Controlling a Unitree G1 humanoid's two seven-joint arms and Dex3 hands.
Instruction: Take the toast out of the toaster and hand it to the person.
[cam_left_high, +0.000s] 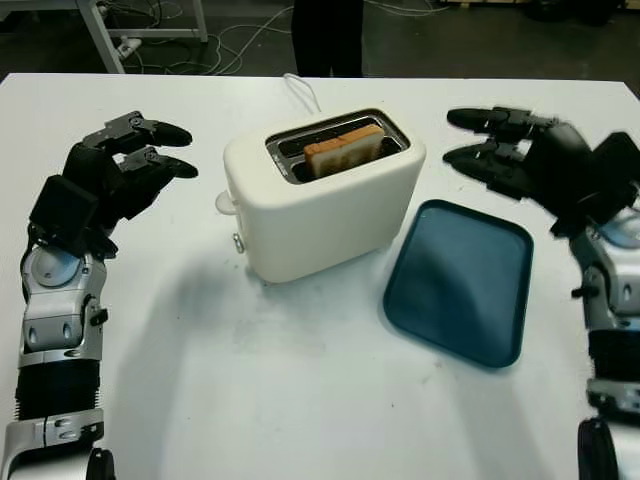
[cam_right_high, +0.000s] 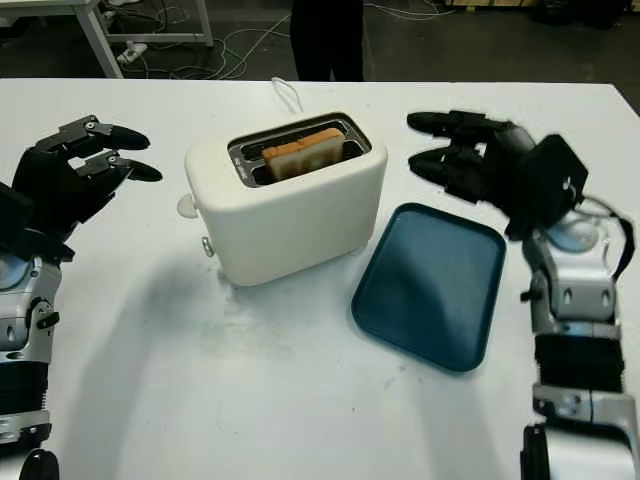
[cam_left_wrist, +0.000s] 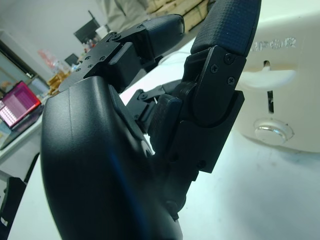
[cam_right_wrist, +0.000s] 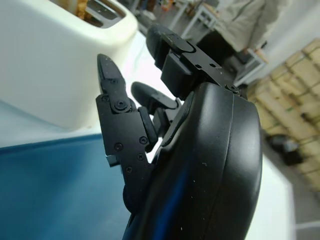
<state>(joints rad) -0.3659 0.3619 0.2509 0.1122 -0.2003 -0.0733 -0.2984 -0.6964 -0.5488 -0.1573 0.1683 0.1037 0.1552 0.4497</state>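
**Toast still in the slot, nothing grasped yet**

The right robot hand (cam_left_high: 500, 150) hovers empty and open at the right of the frame, above the blue tray (cam_left_high: 462, 282); the left robot hand (cam_left_high: 135, 160) waits open at the left. Between them, the toast (cam_left_high: 343, 150) sits inside the toaster (cam_left_high: 320, 195) on the tabletop (cam_left_high: 250, 400). A person (cam_left_high: 328, 35) stands at top centre; pulling and handing over remain

In front of me a cream-white, rounded plastic toaster (cam_left_high: 320, 205) stands upright on the white table (cam_left_high: 300, 400), turned at a slight angle, with its lever and round knob on the end face toward my left side. A golden-brown slice of toast (cam_left_high: 343, 149) stands on edge in one of its two top slots, its upper edge poking up above the metal-rimmed opening. A white cord runs from behind the toaster toward the table's far edge.
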